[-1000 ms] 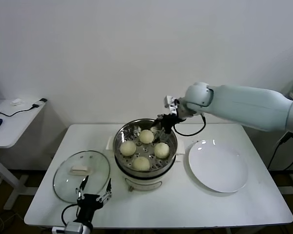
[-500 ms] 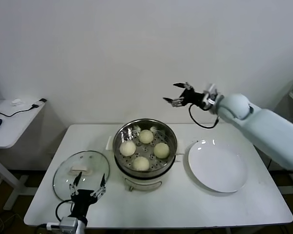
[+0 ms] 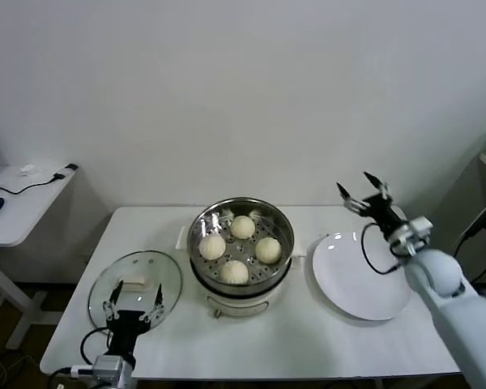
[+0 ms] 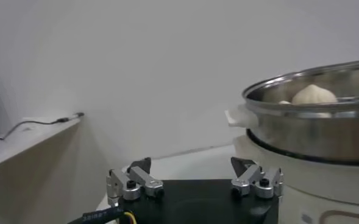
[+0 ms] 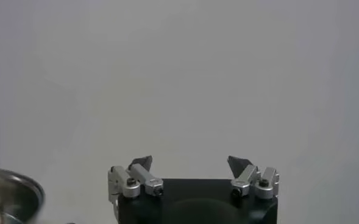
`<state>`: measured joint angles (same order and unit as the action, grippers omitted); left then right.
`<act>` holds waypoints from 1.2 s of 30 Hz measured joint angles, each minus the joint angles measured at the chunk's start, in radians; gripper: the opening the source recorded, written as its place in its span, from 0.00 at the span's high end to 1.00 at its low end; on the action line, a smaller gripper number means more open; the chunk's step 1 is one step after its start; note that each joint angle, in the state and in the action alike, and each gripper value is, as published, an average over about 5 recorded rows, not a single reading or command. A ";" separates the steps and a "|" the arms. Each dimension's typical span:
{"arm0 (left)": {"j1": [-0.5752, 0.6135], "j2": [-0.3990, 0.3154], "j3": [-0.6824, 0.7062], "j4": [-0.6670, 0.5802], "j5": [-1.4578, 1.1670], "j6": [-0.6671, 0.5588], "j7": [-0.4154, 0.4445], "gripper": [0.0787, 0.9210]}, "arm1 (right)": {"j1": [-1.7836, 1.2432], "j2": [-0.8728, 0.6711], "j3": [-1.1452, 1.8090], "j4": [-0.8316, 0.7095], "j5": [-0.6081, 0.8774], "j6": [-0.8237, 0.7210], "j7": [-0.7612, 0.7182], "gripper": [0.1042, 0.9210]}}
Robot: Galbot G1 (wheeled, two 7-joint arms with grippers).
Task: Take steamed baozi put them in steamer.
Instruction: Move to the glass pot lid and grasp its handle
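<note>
Though near, baozi (image 3: 240, 247) beyond right end effector (image 3: 363, 192)

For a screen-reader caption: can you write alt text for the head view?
Four baozi sit in the steamer at the middle of a white table. Glass lid on its left, empty plate on its right; open right gripper raised, left gripper open by the lid.

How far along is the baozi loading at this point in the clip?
Looks finished: four cream-white round baozi sit in the shiny steel steamer, and the flat white plate holds nothing. Nothing is in hand: the right claw is open above the plate, the left claw open over the round glass lid. Nothing left.
</note>
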<state>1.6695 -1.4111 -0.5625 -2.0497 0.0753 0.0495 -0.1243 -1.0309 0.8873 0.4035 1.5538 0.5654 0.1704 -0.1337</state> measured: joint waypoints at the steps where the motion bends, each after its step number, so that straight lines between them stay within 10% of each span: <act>1: -0.002 0.002 -0.002 0.007 0.011 -0.009 -0.008 0.12 | -0.045 0.020 0.029 0.002 -0.007 0.017 0.003 0.12; 16: -0.051 0.103 -0.031 0.230 0.653 -0.122 -0.232 0.12 | -0.417 0.262 0.199 0.024 -0.046 0.106 0.048 0.12; 36: -0.178 0.166 -0.024 0.475 1.126 -0.069 -0.250 0.12 | -0.541 0.358 0.245 0.063 -0.035 0.111 0.054 0.12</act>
<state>1.4912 -1.2453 -0.5864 -1.5742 1.2012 -0.0196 -0.3745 -1.5721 1.2457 0.6490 1.6171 0.5300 0.2814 -0.0800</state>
